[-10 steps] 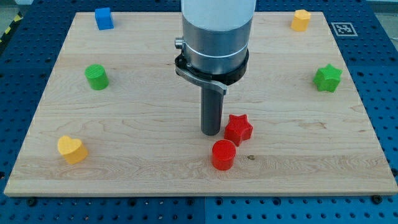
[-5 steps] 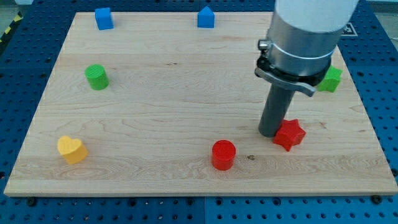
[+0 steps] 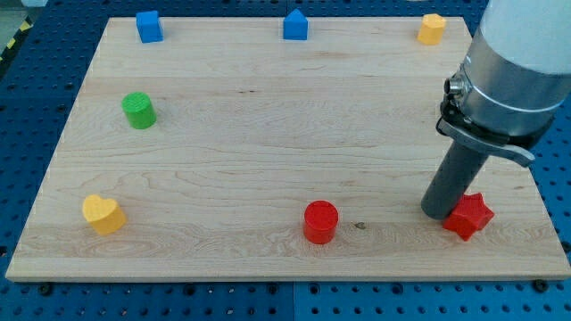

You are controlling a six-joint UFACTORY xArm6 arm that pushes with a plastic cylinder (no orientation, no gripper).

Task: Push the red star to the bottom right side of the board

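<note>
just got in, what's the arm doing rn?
It is pushing blocks on a wooden board with a dark rod. My tip sits against the view's left side of the red star, which now lies near the board's bottom right corner. The red cylinder sits apart, further to the view's left along the bottom edge. The other blocks are far from the tip.
</note>
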